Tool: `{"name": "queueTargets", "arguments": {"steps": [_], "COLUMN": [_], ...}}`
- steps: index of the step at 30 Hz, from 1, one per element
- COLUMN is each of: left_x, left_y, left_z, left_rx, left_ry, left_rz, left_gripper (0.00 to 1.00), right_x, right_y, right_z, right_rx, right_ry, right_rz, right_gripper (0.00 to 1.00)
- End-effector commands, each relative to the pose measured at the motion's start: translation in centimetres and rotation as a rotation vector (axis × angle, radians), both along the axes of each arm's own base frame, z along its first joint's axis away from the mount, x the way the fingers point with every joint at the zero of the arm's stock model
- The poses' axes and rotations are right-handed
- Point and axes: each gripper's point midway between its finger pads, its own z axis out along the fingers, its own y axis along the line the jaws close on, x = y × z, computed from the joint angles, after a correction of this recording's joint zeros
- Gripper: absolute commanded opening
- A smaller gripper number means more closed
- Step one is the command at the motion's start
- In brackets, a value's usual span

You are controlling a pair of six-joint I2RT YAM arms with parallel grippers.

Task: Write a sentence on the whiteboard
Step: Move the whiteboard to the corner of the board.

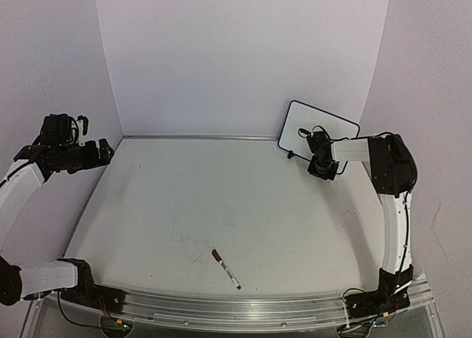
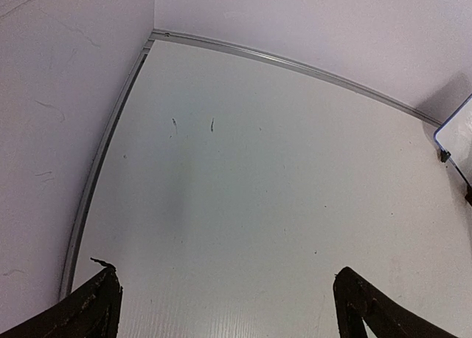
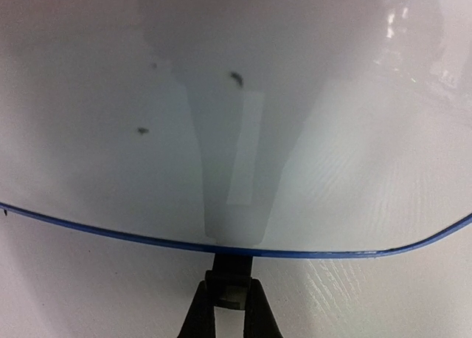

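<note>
Right pincer (image 3: 232, 292) first: it's closed down tight, and a small dark block just under the board's blue-edged frame is pinched between the tips. That block looks like one of the board's feet, though it can't be said for sure from the wrist view. The fingers (image 3: 198, 317) are seen coming up from the bottom of that view and meeting in a narrow V right at the block. So the board (image 3: 332, 131) is gripped at the middle of its near long edge, nothing else touched.

From the top view the board (image 1: 313, 119) is found at the far right of the table (image 1: 184, 198), close to the back wall, with the right pincer (image 1: 321, 163) parked on its near edge. Its long axis is slanted: the left end sits farther back, the right end closer to the arms. The white face is turned up and toward the camera. Whether it's propped on its feet or lifted can't be told. A few small dark specks (image 3: 236, 77) are seen on the face up close; they're too blurry to read as anything.

Left pincer (image 2: 225, 271) is spread as wide as it goes, nothing held or touched, and it's hung above the left side of the table (image 2: 280, 205). Just a corner of the board (image 2: 461, 135) is caught at the right edge of its camera.

A marker (image 1: 226, 269) is lying on the table near the front, well apart from both pincers, red end pointed back-left.
</note>
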Motion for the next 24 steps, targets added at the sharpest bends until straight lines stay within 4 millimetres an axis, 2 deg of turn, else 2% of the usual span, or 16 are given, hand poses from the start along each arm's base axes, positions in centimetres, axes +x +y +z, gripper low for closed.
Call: {"name": "queueTargets", "arguments": {"steps": [1, 9, 15, 24], "left_x": [0.3, 0.4, 0.4, 0.6], "left_y": [0.1, 0.1, 0.3, 0.5], "left_z": [0.3, 0.1, -0.2, -0.7], "left_rx": [0.006, 0.011, 0.019, 0.028], "left_ry": [-0.016, -0.017, -0.005, 0.009], "left_rz": [0.005, 0.002, 0.010, 0.021], "left_gripper": [0.99, 0.99, 0.99, 0.99], "right_x": [-0.4, -1.7, -3.7, -7.5], "right_y": [-0.9, 0.9, 3.2, 8.2], "right_z": [-0.6, 0.6, -0.1, -0.3], "right_rx": [-0.022, -0.013, -0.011, 0.015], "right_ry": [0.014, -0.026, -0.003, 0.005], "right_rz": [-0.010, 0.104, 0.229, 0.417], "right_gripper": [0.00, 0.00, 0.00, 0.00]}}
